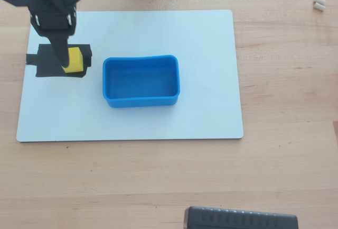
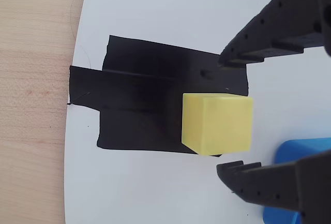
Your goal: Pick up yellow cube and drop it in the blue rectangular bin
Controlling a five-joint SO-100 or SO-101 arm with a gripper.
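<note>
Yellow stands out against black here: we see the cube (image 1: 74, 61) sitting on the tape patch (image 1: 47, 62), at the patch's right part in the overhead view. The patch lies at the left side of a white board (image 1: 211, 81), which rests on the pale wooden worktop (image 1: 285, 160).

In the wrist view the cube (image 2: 217, 123) lies between the 2 black fingers of the gripper (image 2: 225, 118). We find the gripper released: both fingertips stand apart from the cube, 1 above it and 1 below it in that view, with white board and black tape (image 2: 134, 105) showing in the gaps. From overhead the gripper (image 1: 65, 60) comes down from the top left, and its finger covers the cube's left edge.

The blue bin (image 1: 141, 102) sits on the board near the middle, just to the right of the patch and apart from the cube. A corner of the bin (image 2: 295, 151) shows at the lower right of the wrist view.
</note>
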